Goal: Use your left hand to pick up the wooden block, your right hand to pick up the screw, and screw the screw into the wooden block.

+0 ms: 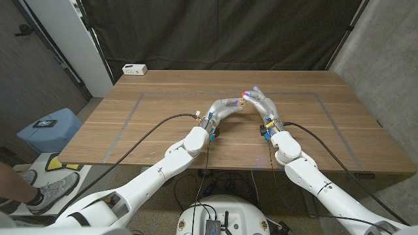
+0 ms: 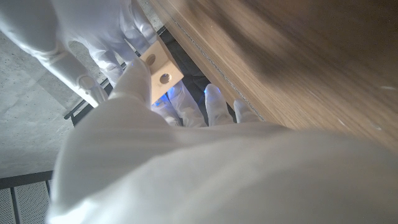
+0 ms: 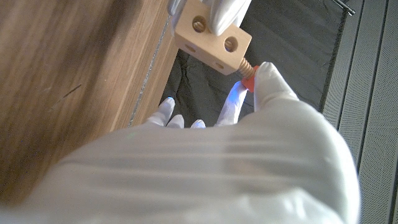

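Observation:
Both hands meet above the middle of the table. My left hand (image 1: 228, 107) grips a pale wooden block (image 1: 241, 102) with round holes in its faces; the block (image 2: 160, 67) shows held at my left hand's fingertips. My right hand (image 1: 260, 102) pinches a screw with a red head (image 3: 248, 79), and its threaded shaft enters a hole in the side of the block (image 3: 212, 41). The screw's red head (image 1: 245, 93) shows as a small spot between the hands in the head view. Both hands are raised off the wooden table (image 1: 163, 130).
A white power strip (image 1: 134, 68) lies at the table's far left corner. Black cables run from both wrists over the near edge. A person's shoe (image 1: 55, 189) and a blue stool (image 1: 49, 127) stand on the floor to the left. Grey tape lines mark the tabletop.

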Robot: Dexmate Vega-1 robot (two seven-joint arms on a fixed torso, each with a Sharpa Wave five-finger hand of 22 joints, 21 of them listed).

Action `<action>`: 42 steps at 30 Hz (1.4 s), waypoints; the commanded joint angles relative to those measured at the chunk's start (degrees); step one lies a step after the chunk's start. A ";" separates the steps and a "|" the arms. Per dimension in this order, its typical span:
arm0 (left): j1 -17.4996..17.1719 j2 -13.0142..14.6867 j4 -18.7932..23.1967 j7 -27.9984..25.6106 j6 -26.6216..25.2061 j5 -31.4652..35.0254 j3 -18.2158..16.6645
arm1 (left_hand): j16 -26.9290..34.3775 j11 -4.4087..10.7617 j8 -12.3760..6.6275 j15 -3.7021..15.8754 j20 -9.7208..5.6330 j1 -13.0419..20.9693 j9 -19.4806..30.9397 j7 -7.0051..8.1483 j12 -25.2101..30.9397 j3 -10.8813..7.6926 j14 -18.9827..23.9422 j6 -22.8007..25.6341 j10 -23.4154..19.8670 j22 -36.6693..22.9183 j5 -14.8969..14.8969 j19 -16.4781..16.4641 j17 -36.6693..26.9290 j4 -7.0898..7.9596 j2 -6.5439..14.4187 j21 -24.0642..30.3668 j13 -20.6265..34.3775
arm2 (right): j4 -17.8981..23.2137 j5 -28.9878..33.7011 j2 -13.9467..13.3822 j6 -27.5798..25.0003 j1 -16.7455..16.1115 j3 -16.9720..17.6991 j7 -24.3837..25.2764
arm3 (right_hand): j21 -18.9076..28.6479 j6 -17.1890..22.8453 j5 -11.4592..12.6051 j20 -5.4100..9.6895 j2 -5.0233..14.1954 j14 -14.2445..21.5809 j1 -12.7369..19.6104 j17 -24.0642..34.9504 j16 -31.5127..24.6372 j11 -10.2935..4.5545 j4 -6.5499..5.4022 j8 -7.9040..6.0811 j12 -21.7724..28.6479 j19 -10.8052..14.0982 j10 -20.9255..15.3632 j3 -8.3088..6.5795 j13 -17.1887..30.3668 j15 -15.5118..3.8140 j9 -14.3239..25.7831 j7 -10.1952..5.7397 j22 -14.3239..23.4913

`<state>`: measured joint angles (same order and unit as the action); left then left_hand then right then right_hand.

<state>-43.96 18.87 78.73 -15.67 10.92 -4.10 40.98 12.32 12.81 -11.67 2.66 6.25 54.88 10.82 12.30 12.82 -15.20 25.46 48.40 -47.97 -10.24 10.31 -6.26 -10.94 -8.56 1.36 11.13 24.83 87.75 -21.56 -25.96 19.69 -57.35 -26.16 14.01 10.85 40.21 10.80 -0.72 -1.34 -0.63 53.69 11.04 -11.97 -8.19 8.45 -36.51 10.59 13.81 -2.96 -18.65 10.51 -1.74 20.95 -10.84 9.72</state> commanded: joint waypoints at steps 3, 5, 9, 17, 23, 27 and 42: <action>0.28 -0.24 -0.40 0.15 -0.11 -0.19 0.18 | 0.07 -0.11 -0.24 5.62 -0.02 0.16 0.29 0.06 -0.05 0.11 -0.09 0.36 -0.40 -0.10 0.06 0.00 -0.09 0.27 0.66 0.35 0.35 | -0.31 -0.18 -0.34 0.20 0.07 0.06 -0.41 | 0.08 0.54 -0.20 -0.01 0.58 -0.50 0.12 0.28 0.02 0.01 0.06 -0.34 0.40 -0.11 0.16 0.05 0.35 -0.52 0.16 -0.29 0.09; 0.30 -0.25 -0.43 0.13 -0.08 -0.17 0.20 | 0.05 -0.12 -0.25 5.62 -0.01 0.15 0.29 0.06 -0.06 0.13 -0.12 0.38 -0.40 -0.10 0.06 0.00 -0.09 0.27 0.66 0.35 0.36 | -0.28 -0.34 -0.41 0.18 0.05 0.09 -0.56 | 0.08 0.55 -0.20 0.00 0.59 -0.53 0.11 0.28 0.03 0.00 0.06 -0.35 0.41 -0.12 0.12 0.07 0.35 -0.53 0.16 -0.30 0.09; 0.28 -0.26 -0.37 0.08 -0.21 -0.20 0.19 | 0.06 -0.13 -0.24 5.59 0.00 0.14 0.29 0.06 -0.07 0.15 -0.09 0.36 -0.39 -0.10 0.06 -0.01 -0.08 0.27 0.64 0.35 0.37 | -0.36 -0.37 -0.49 0.23 0.10 0.04 -0.79 | 0.08 0.56 -0.20 -0.01 0.61 -0.52 0.10 0.28 0.02 -0.01 0.06 -0.37 0.41 -0.12 0.13 0.08 0.35 -0.48 0.15 -0.34 0.09; 0.26 -0.24 -0.32 -0.07 -0.25 -0.13 0.20 | 0.06 -0.12 -0.22 5.54 0.04 0.09 0.29 0.09 -0.09 0.17 -0.10 0.30 -0.40 -0.10 0.06 -0.02 -0.10 0.31 0.71 0.36 0.40 | -0.88 -0.20 -0.58 0.44 0.53 -0.18 -1.35 | 0.06 0.64 -0.20 -0.02 0.64 -0.51 0.07 0.27 0.02 -0.04 0.06 -0.43 0.45 -0.19 0.01 0.13 0.35 -0.48 0.13 -0.32 0.09; 0.41 -0.28 -0.56 0.15 -0.09 -0.24 0.22 | 0.07 -0.12 -0.26 5.54 0.07 0.11 0.29 0.10 -0.10 0.19 -0.05 0.41 -0.38 -0.10 0.07 -0.05 -0.09 0.29 0.72 0.37 0.42 | -0.83 -0.08 -0.68 0.08 0.72 -0.29 -1.39 | 0.05 0.73 -0.20 -0.08 0.67 -0.51 0.06 0.27 0.01 -0.01 0.05 -0.50 0.44 -0.25 0.01 0.16 0.35 -0.47 0.12 -0.34 0.09; 0.55 -0.36 -0.79 0.29 0.02 -0.33 0.24 | 0.10 -0.12 -0.23 5.58 0.16 0.07 0.29 0.04 -0.11 0.21 -0.01 0.35 -0.38 -0.10 0.07 -0.05 -0.11 0.32 0.77 0.37 0.43 | -0.77 0.24 -0.85 -0.03 0.78 -0.39 -1.37 | 0.05 0.70 -0.20 -0.09 0.70 -0.57 0.05 0.27 0.03 -0.03 0.05 -0.51 0.44 -0.28 -0.01 0.18 0.35 -0.49 0.11 -0.35 0.09; 0.72 -0.34 -1.00 0.37 0.20 -0.30 0.24 | 0.06 -0.13 -0.24 5.57 0.18 0.06 0.29 0.00 -0.14 0.26 -0.06 0.36 -0.36 -0.10 0.07 -0.10 -0.09 0.30 0.77 0.39 0.47 | -1.19 0.25 -0.96 0.05 1.07 -0.58 -1.87 | 0.06 0.85 -0.20 -0.12 0.81 -0.61 0.04 0.26 0.04 -0.11 0.06 -0.65 0.47 -0.31 -0.14 0.25 0.36 -0.51 0.08 -0.35 0.09</action>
<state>-43.39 18.54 77.89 -15.43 10.79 -4.38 41.23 12.32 12.80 -11.49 2.66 6.25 54.63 10.82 12.30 12.82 -14.81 25.46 48.45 -47.97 -10.24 10.31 -6.26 -10.94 -8.48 1.60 11.13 25.11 86.95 -21.44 -26.81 19.73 -56.55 -26.53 12.57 10.85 40.52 10.80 -0.72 -1.03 -0.87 53.39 11.04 -11.97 -8.19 8.46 -36.96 10.82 13.82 -2.96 -18.66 10.81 -1.98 20.89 -11.16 9.72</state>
